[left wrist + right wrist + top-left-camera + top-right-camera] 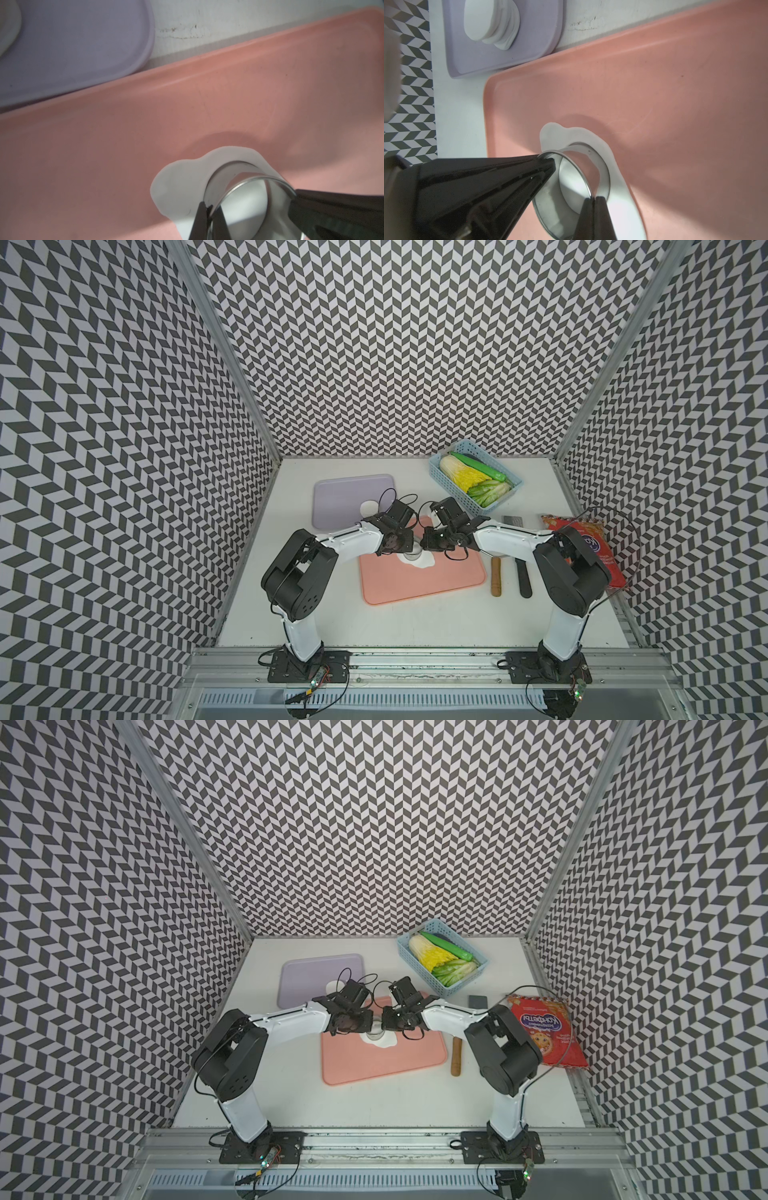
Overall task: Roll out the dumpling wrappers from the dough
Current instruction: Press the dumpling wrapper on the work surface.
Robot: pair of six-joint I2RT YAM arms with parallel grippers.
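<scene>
Closest to the lens in the left wrist view, the left gripper (209, 209) is pinched tight on the thin wall of the metal ring (228, 172), with one finger inside and one outside. Opposite it, the right gripper (592, 201) pinches the same rim in the same way, and its jaws are nearly together. That ring stands upright on the dough (176, 187), a flat white sheet with a wavy outline, which lies in the left half of the pink board (436, 580). This board lies in the middle of the bench (415, 626). Just beside its far left corner is the purple board (345, 497). Near that board's right near corner the dumpling wrappers (481, 22) sit in a leaning stack. Right of the pink board lies a metal tool with a wooden handle. A blue basket (455, 491) of vegetables stands toward the far right corner.
</scene>
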